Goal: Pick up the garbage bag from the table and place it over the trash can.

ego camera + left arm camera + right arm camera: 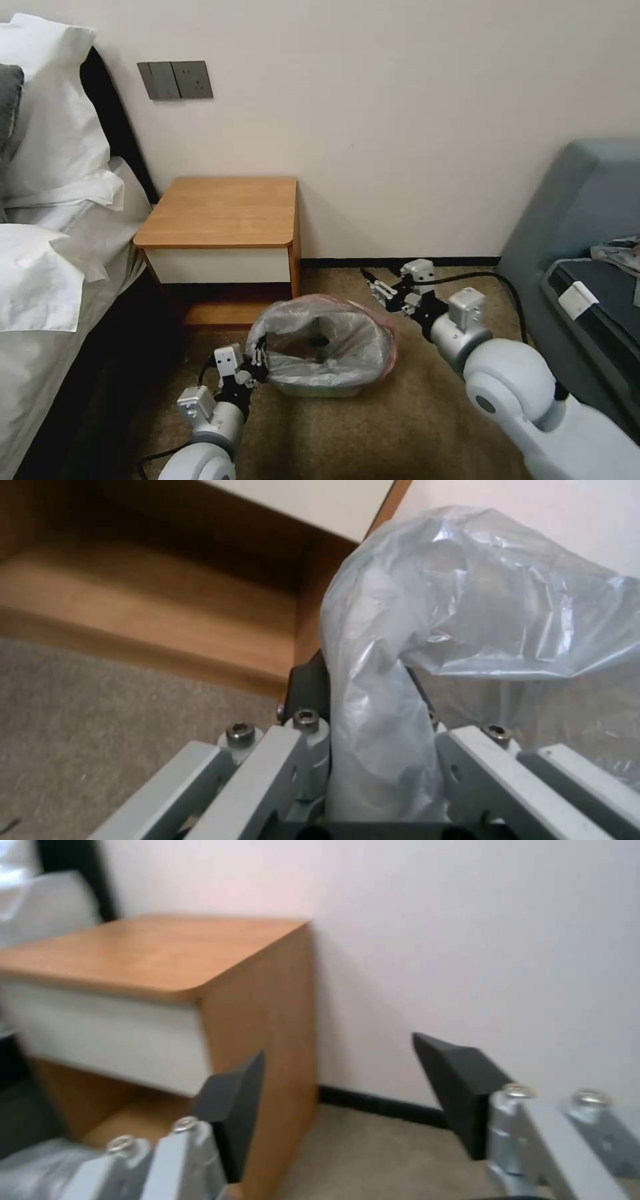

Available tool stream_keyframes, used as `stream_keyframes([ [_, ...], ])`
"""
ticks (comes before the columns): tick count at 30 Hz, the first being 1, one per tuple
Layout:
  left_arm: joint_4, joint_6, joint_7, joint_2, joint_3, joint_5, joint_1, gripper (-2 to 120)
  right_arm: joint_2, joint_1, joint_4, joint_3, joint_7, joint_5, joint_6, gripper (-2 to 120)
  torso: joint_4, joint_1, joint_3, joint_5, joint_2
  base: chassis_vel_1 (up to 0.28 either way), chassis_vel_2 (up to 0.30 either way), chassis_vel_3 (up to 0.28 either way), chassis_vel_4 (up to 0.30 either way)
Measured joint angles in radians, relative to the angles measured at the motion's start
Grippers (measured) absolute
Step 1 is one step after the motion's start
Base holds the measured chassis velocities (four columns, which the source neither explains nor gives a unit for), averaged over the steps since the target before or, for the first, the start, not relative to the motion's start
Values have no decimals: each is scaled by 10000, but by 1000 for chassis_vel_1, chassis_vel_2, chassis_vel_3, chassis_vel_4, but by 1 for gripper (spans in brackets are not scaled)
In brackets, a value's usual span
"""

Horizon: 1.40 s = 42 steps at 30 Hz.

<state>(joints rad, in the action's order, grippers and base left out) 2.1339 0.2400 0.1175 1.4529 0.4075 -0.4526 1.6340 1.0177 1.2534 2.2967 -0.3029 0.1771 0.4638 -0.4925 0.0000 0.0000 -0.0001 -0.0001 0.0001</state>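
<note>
Pinched between the fingers of the left gripper (373,740), the garbage bag (320,343) is already draped over the trash can (320,390) on the carpet before the desk (220,212); I judge it best to tug the near rim down gently, since thin plastic tears; the right gripper (381,291) hangs with jaws apart just beyond the far pinkish edge, free to seat that side.
</note>
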Motion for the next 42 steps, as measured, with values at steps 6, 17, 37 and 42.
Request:
stream_keyframes([
  [6,-264,-215,202,-12,-22,208,193,7,821,1430,265,-969,-76,-931,407,91,-1,0,0,2,0,0,0,0,0],
  [17,-677,-715,554,-23,-101,431,619,7,774,1625,448,-1283,-59,-988,476,100,1,0,1,1,0,0,0,0,0],
  [37,-1075,-1205,519,-12,-104,676,530,48,740,1725,393,-996,-31,-1078,502,100,0,0,2,-2,-1,0,0,0,0],
  [42,-942,-1213,517,-13,-98,774,489,67,755,1768,395,-915,-20,-1129,502,100,0,1,2,0,-2,0,0,0,0],
])
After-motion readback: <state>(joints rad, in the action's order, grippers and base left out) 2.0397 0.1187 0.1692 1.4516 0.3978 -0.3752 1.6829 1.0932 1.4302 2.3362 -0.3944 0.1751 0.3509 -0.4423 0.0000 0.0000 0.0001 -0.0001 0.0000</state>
